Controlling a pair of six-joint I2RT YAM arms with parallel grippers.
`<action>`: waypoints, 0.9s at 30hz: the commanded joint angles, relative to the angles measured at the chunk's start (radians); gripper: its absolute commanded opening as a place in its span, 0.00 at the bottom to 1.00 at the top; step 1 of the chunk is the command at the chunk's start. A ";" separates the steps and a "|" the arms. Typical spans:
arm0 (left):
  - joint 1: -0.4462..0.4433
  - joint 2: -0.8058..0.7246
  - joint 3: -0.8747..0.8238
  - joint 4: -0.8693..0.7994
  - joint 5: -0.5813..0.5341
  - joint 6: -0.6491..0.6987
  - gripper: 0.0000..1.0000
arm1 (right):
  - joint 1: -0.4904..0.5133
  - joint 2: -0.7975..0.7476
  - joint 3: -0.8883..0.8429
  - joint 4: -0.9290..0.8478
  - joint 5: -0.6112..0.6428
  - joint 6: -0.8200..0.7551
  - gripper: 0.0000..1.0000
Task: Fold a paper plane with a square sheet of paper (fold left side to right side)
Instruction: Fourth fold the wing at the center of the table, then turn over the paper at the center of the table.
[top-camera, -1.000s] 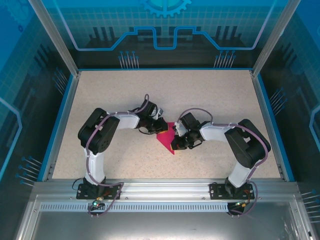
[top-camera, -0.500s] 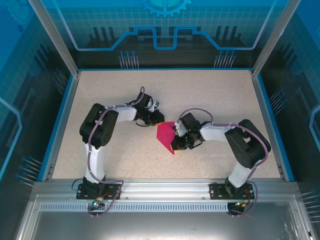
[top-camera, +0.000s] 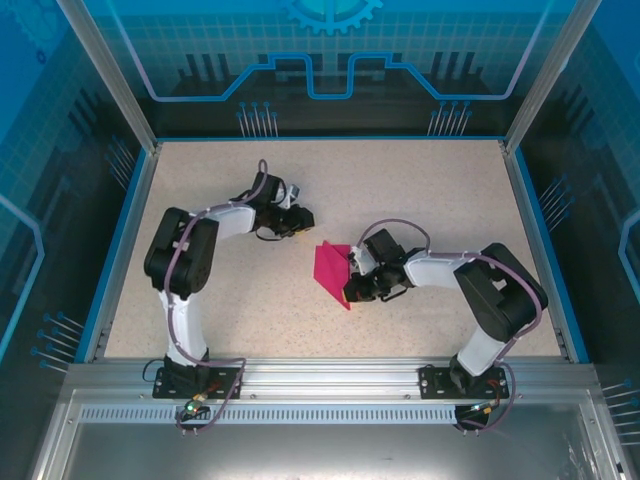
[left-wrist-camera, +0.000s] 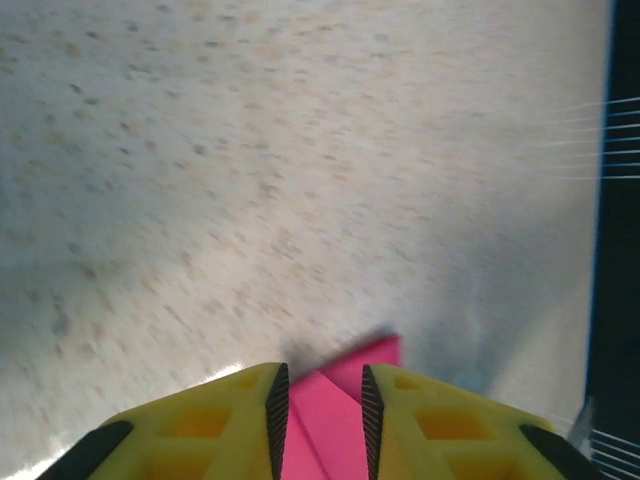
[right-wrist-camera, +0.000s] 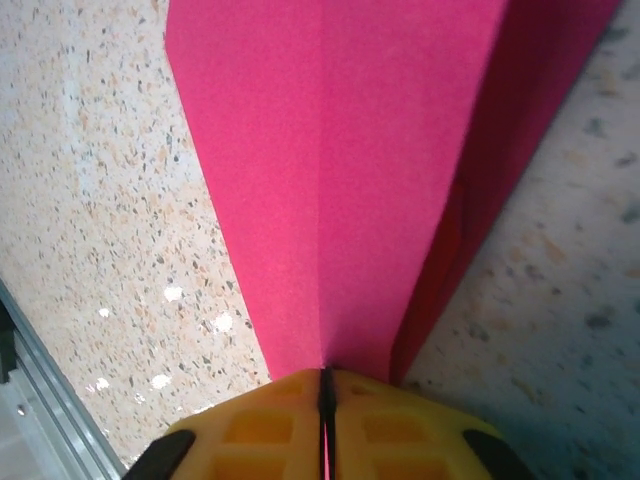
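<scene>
Speckled beige table (top-camera: 420, 190), matte and evenly lit. Bordered on the left, far and right sides by a blue rim (top-camera: 325, 138). Along the near edge, an aluminium rail (top-camera: 330, 372) carrying both arm bases. All round, translucent blue panels (top-camera: 330, 60) printed with lighter line graphics and framed by silver posts (top-camera: 105, 70).

Paper plane (top-camera: 329, 272): lies flat a little right of the table's middle. Magenta-pink, broad end toward the far side, point toward the near rail. From the right wrist, paper plane (right-wrist-camera: 380, 150) with a straight centre crease and a darker folded layer along its right side, over the same speckled table (right-wrist-camera: 90, 180).

Right gripper (top-camera: 352, 284): sits at the plane's right edge. Up close, right gripper (right-wrist-camera: 325, 376) with yellow fingers (right-wrist-camera: 250, 425) pressed together to a hairline slit, pinching the paper where the crease runs in.

Left gripper (top-camera: 303, 217): hovers to the far left of the plane, apart from it. From its own camera, left gripper (left-wrist-camera: 321, 375) with yellow fingers (left-wrist-camera: 200, 420) parted and clear of the paper. Through the gap, the paper plane (left-wrist-camera: 372, 352), and beyond it blurred table (left-wrist-camera: 250, 150).
</scene>
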 joint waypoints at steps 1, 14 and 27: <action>-0.018 -0.136 -0.140 0.110 0.030 -0.085 0.32 | 0.000 -0.092 -0.012 -0.016 0.069 0.003 0.26; -0.199 -0.113 -0.273 0.215 -0.029 -0.199 0.40 | -0.074 -0.480 -0.094 -0.076 0.233 -0.040 0.63; -0.239 0.016 -0.177 0.233 -0.018 -0.226 0.40 | -0.124 -0.586 -0.179 -0.081 0.166 -0.030 0.67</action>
